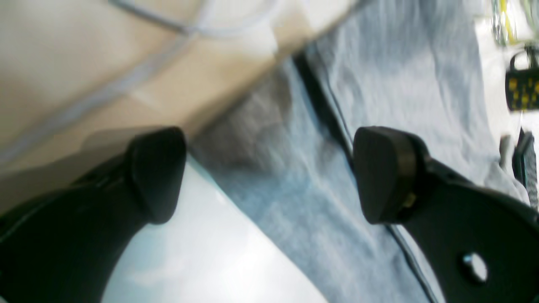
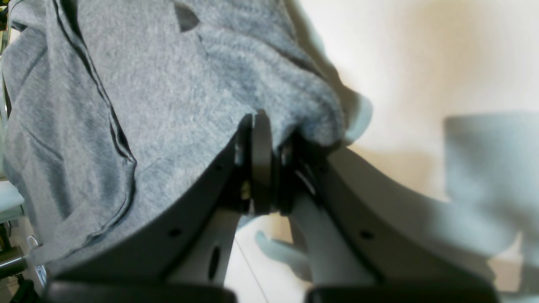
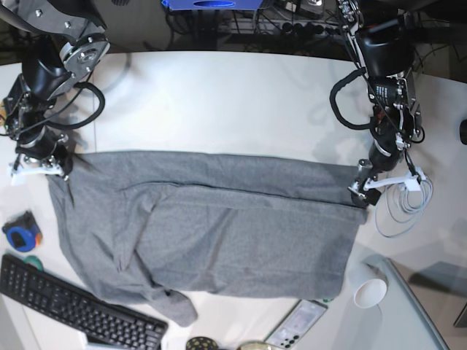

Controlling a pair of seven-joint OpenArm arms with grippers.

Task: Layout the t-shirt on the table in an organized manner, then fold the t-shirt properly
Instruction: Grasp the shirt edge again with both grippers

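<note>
Grey heather knit, the soft short-sleeved t-shirt [image 1: 303, 202] fills the left wrist view, lying on the smooth white table [image 1: 202, 261] beneath the left gripper [image 1: 269, 174], whose fingers stand wide apart, holding nothing. In the right wrist view the right gripper [image 2: 269, 147] is clamped together on a bunched fold. From the base view the shirt spreads rumpled between both arms; being limp and light, it is probably best pinched at hems or corners.
</note>
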